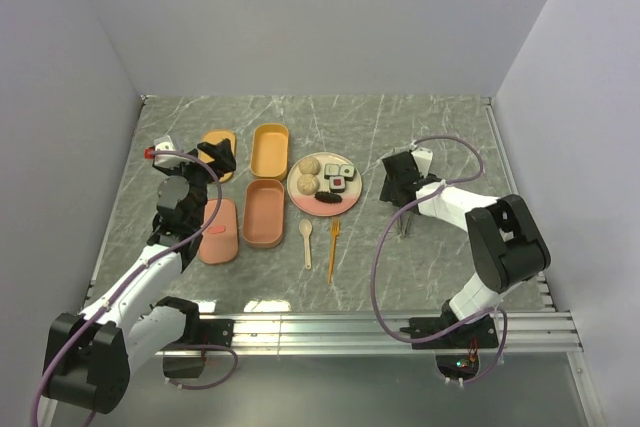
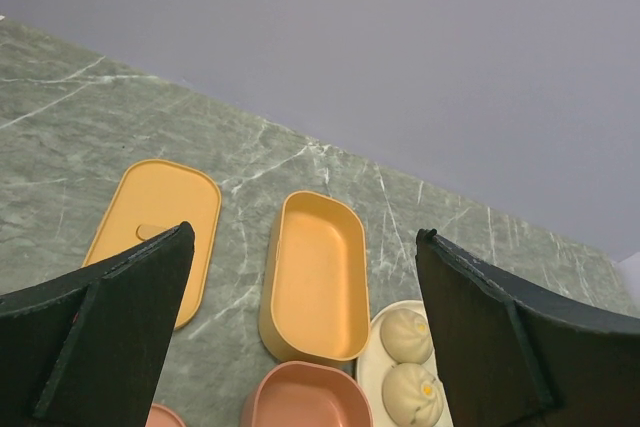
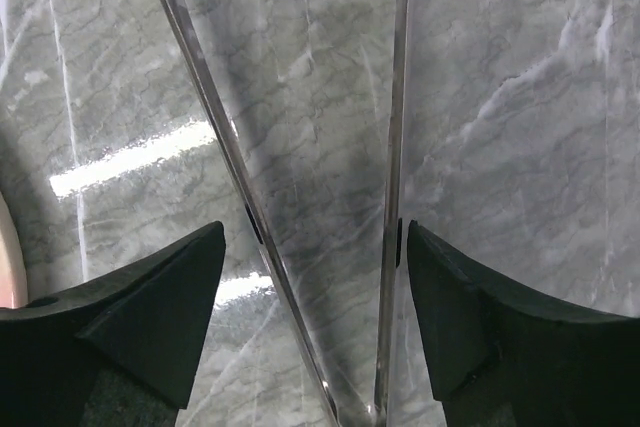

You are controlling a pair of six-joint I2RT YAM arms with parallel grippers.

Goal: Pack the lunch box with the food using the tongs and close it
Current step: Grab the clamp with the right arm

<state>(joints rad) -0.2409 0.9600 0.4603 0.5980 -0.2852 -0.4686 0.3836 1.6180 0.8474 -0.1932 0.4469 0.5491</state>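
Straddling tongs (image 3: 400,97) at frame centre, right gripper (image 3: 315,237) standing wide, holding nothing; pickup pending, needing squeeze across both prongs. Left gripper (image 2: 305,235) also wide.

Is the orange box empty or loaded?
Empty: the orange box shows a bare floor; the food sits on the plate.

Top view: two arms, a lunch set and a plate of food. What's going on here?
The right gripper is low over the tongs, its open jaws straddling both metal arms, not closed on them. The left gripper hangs open by the orange lid, holding nothing. All the food sits on the plate; the orange tray and the pink tray are empty.
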